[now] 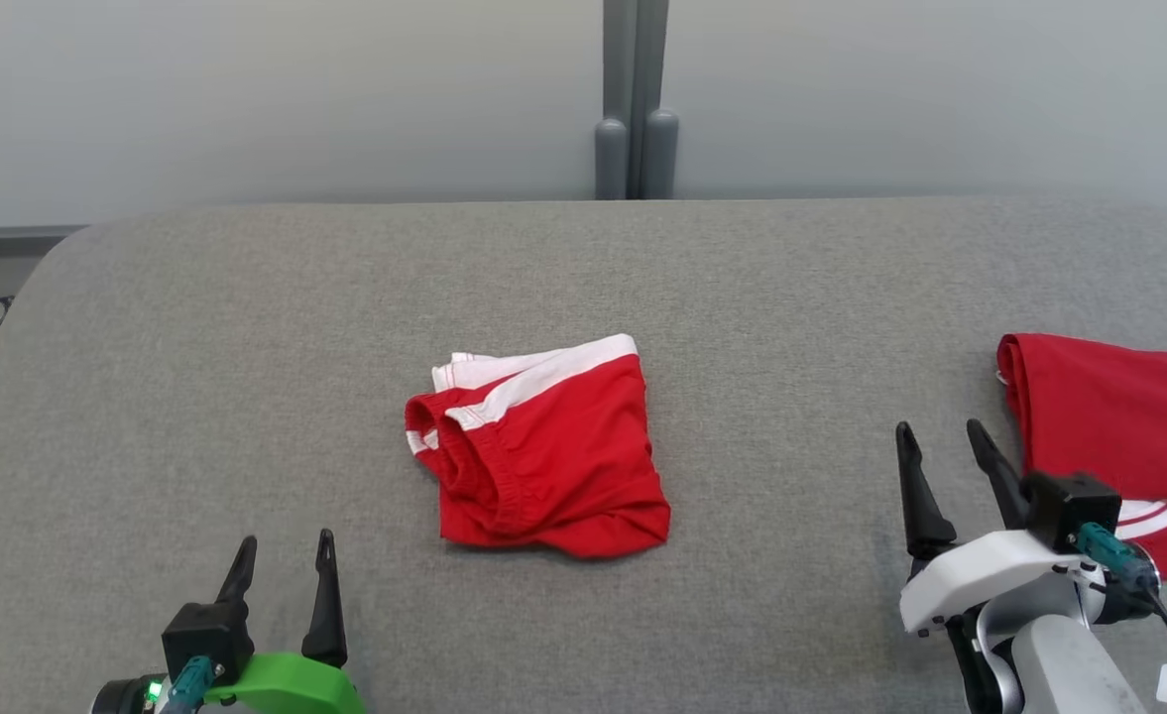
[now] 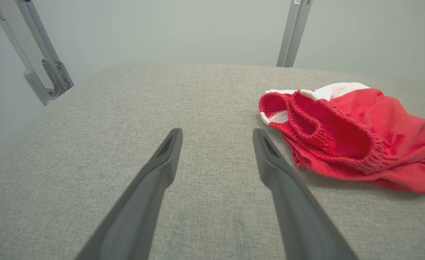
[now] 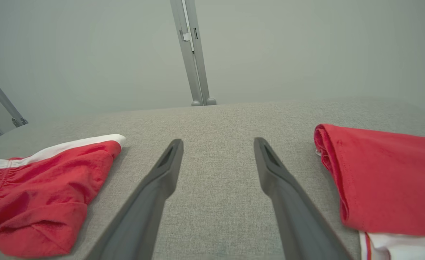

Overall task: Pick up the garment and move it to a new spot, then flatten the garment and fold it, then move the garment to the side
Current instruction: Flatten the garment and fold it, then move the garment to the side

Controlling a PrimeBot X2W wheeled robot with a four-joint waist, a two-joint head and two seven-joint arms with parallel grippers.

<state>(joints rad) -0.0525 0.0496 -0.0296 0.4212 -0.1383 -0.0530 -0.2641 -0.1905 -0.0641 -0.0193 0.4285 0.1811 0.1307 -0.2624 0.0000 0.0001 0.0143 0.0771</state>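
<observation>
The red shorts (image 1: 543, 451), loosely folded with a white band along the far edge, are lying in the middle of the grey surface (image 1: 246, 327). The left tool (image 1: 286, 540) is sitting to their left, well apart from them, its fingers standing wide and holding nothing. The right tool (image 1: 938, 428) is hovering open and empty too, between the shorts and a second red garment (image 1: 1118, 426) lying just beside it
</observation>
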